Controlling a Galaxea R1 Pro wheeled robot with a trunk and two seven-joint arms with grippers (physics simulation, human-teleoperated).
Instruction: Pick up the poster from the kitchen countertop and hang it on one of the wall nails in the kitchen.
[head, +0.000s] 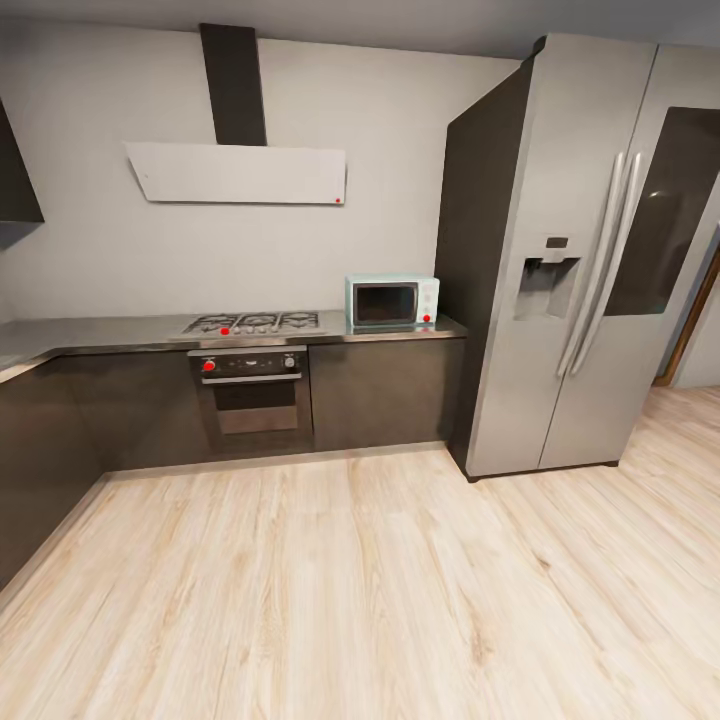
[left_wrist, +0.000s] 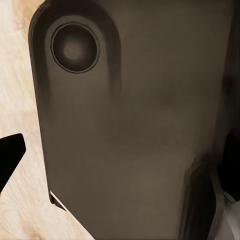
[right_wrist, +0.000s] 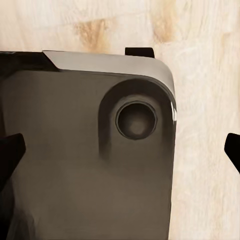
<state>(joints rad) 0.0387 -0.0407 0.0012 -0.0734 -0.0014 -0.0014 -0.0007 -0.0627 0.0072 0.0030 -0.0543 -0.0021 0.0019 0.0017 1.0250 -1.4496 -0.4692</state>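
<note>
Floor (head: 380, 600) is running pale wood, nearest the camera. Both wrist cams are looking down past dark robot body panels (left_wrist: 135, 130) at that floor, which suggests the arms are tucked in for driving. Right jaws (right_wrist: 120, 150): dark tips are poking in at opposite edges of the right wrist view, so I'm reading them as spread, nothing between them. Left jaws: dark tips are showing at both edges, so I'm reading them as spread too.

Further back, the surface (head: 120, 332) is running grey along the far wall and turning a corner at left. Hob (head: 255, 323) is sitting in it over the oven (head: 252, 395), microwave (head: 392, 301) at its right end, hood (head: 240, 172) above. Fridge (head: 580, 260) is standing far right.

Poster isn't on this stretch of surface. Sink isn't here either, so I'm guessing the poster is lying further along at left, past the corner. Judging this as a search or transit step; pickup isn't started.
</note>
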